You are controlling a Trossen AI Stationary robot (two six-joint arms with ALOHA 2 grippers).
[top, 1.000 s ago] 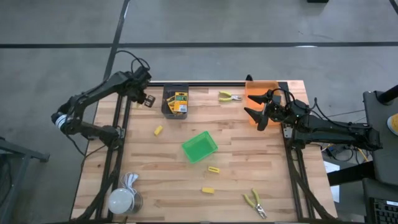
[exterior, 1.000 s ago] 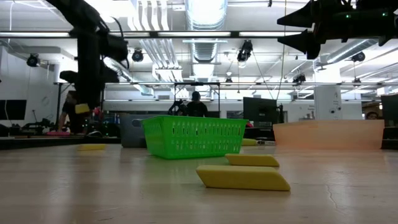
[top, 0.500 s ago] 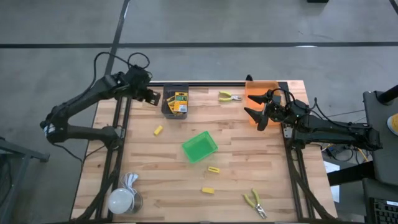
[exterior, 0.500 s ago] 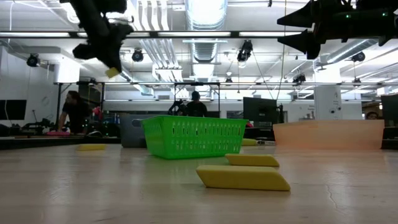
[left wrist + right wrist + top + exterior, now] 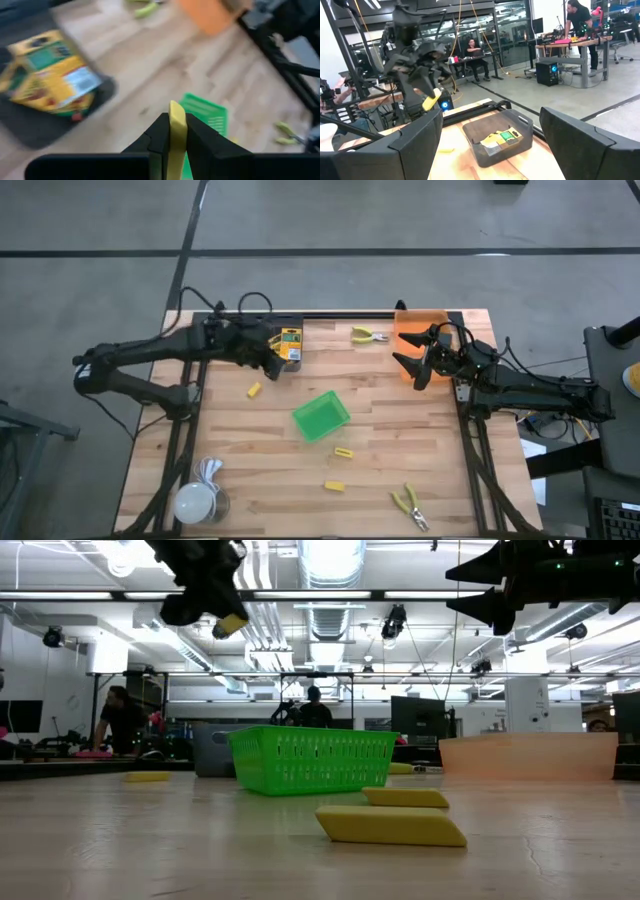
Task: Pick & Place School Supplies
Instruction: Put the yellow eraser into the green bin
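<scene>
White round object sits at the near left corner of the table, well left of the green bin.

Left gripper hangs above the near edge of the grey bin, up and left of the green bin. Its fingers are pressed on a yellow block, which stands edge-on between them. In the low view the block shows as a small yellow piece under the gripper, high over the table.

The grey bin holds a crayon box; the left wrist view suggests more than one box there, but blur prevents a count.

A second block lies left of the green bin, apart from it. A third block lies just below the green bin, and a fourth block lower again.

One pair of pliers lies above and right of the green bin, between the grey bin and the orange bin. Another pair, the near pliers, lies well below and right of the green bin, toward the table's near edge.

Right gripper hangs at the orange bin, well right of the green bin, its fingers spread wide and holding nothing.
</scene>
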